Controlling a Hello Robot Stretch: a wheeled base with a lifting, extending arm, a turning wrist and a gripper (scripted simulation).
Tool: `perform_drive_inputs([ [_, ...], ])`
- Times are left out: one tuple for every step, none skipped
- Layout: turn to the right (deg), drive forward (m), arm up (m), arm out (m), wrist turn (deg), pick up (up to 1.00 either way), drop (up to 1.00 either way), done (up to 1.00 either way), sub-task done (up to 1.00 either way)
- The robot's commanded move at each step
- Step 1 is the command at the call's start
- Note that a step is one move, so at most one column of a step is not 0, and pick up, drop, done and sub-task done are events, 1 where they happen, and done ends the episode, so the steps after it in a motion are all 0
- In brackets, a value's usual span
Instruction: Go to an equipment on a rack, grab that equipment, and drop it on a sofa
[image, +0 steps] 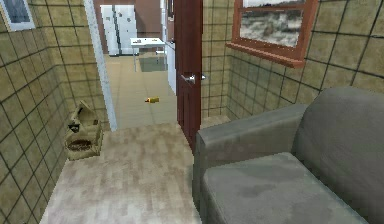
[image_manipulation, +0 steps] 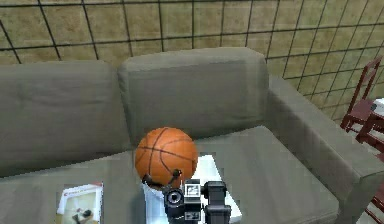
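Observation:
An orange basketball sits at the far end of my gripper, in front of the grey sofa and over its seat cushion. The gripper's dark body and its two white marker squares stand just below and right of the ball. I cannot tell whether the gripper holds the ball or whether the ball rests on the cushion. The same sofa fills the forward view's lower right.
A white flat thing lies on the seat under the ball, and a magazine lies to its left. A dark red chair stands past the sofa's arm. Ahead, an open dark door leads to a lit room; a brown basket-like thing stands by the tiled wall.

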Motion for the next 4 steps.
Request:
perform_drive_inputs([
  [0.0, 0.0, 0.22, 0.0, 0.0, 0.0, 0.0, 0.0, 0.0],
  [0.0, 0.0, 0.0, 0.0, -45.0, 0.0, 0.0, 0.0, 0.0],
  [0.0, 0.0, 0.0, 0.0, -45.0, 0.0, 0.0, 0.0, 0.0],
  [0.0, 0.0, 0.0, 0.0, -21.0, 0.0, 0.0, 0.0, 0.0],
])
